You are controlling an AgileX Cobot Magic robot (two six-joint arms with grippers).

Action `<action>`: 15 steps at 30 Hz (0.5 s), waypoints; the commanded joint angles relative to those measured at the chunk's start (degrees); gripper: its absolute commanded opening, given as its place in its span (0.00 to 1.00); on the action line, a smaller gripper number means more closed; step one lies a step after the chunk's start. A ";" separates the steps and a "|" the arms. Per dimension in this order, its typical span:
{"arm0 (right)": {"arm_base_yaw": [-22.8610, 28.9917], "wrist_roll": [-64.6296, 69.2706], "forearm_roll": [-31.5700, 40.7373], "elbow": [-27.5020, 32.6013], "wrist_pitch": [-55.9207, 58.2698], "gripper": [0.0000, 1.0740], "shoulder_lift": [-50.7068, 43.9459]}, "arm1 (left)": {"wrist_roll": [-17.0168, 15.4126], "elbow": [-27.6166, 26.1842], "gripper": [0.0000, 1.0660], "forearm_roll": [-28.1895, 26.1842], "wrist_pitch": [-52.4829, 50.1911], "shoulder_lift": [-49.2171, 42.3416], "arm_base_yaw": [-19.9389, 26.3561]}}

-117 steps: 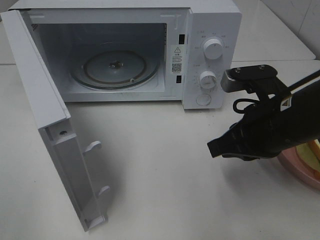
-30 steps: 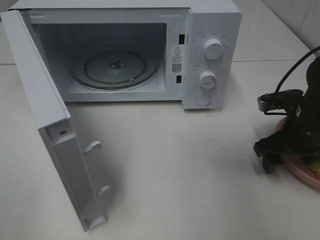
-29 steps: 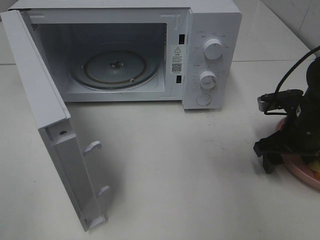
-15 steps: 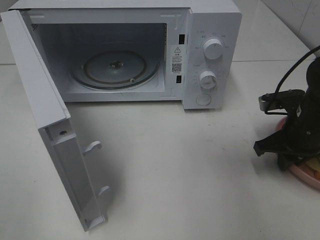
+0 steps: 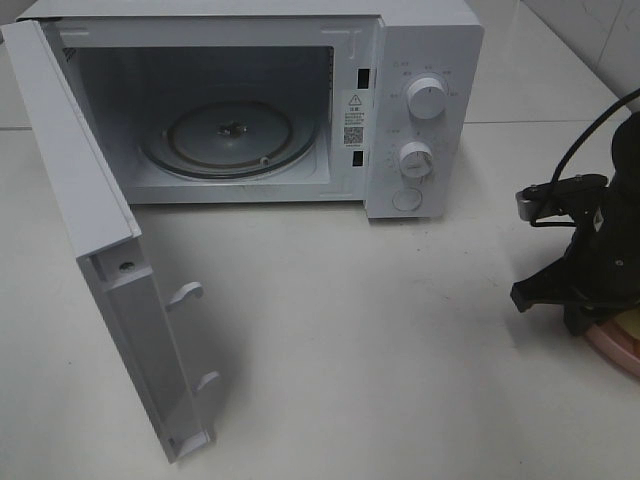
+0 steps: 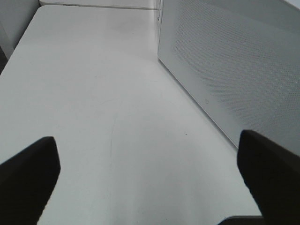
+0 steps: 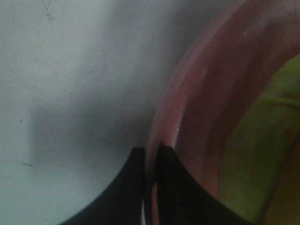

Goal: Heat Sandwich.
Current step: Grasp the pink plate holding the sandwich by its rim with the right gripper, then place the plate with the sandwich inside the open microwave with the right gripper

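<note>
Sandwich (image 5: 631, 322) lies on its pink plate (image 5: 612, 352) at the near right edge of the table (image 5: 350, 300). In the high view only a pale yellow sliver of it shows past the black arm. In the right wrist view its yellow-green filling (image 7: 262, 154) sits just inside the plate's raised rim (image 7: 197, 93).

What has just changed is the right gripper (image 5: 578, 318). A second ago its fingers stood spread astride the plate's near-left edge. Now they have come together on that edge, while the arm has barely shifted. The right wrist view shows the two dark fingertips (image 7: 136, 173) pressed nearly together, with only the thin pink rim pinched between them. They touch the plate, not the bread. I judge that the grasp is made and the plate is ready to be lifted, with the carry to the oven still to do. A hold on one edge may let the plate tip, so the sandwich could slide.

The left gripper (image 6: 146, 138) is out of the high view. Its own camera shows both fingers spread wide over bare table, holding nothing.

At near left the microwave door (image 5: 90, 250) stands swung fully open. Farther back, the microwave (image 5: 420, 100) shows an empty cavity with the glass turntable (image 5: 228, 135) bare, well apart from the plate.
</note>
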 commanded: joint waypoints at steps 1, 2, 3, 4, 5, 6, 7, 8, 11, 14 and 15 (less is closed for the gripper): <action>-0.34 0.11 1.20 0.23 1.60 0.00 0.11 | -0.52 0.11 0.92 0.00 -0.63 -1.32 -0.11; -0.34 0.06 1.20 0.23 1.66 0.00 0.11 | -0.52 0.11 0.92 0.00 -0.63 -1.32 -0.11; -0.34 0.06 1.20 0.23 1.66 0.00 0.11 | -0.52 0.11 0.92 0.00 -0.63 -1.32 -0.11; -0.34 0.00 1.20 0.23 1.78 0.00 0.11 | -0.52 0.11 0.92 0.00 -0.63 -1.32 -0.11; -0.23 0.00 1.15 0.23 1.83 0.00 0.11 | -0.52 0.11 0.92 0.00 -0.63 -1.32 -0.11; -0.23 0.00 0.97 0.23 1.95 0.00 0.11 | -0.52 0.11 0.92 0.00 -0.63 -1.32 -0.11; -0.23 0.00 0.97 0.23 1.95 0.00 0.11 | -0.52 0.11 0.92 0.00 -0.63 -1.32 -0.11; -0.23 0.00 0.63 0.23 2.23 0.00 0.06 | -0.52 0.11 0.92 0.00 -0.63 -1.32 -0.11; -0.11 0.74 -0.29 0.23 2.75 0.00 0.06 | -0.52 0.11 0.92 0.00 -0.63 -1.32 -0.11; 1.43 1.89 -2.06 0.06 3.90 0.00 0.06 | -0.52 0.11 0.92 0.00 -0.63 -1.32 -0.11; 2.01 2.41 -2.52 0.06 4.30 0.00 0.06 | -0.52 0.11 0.92 0.00 -0.63 -1.32 -0.11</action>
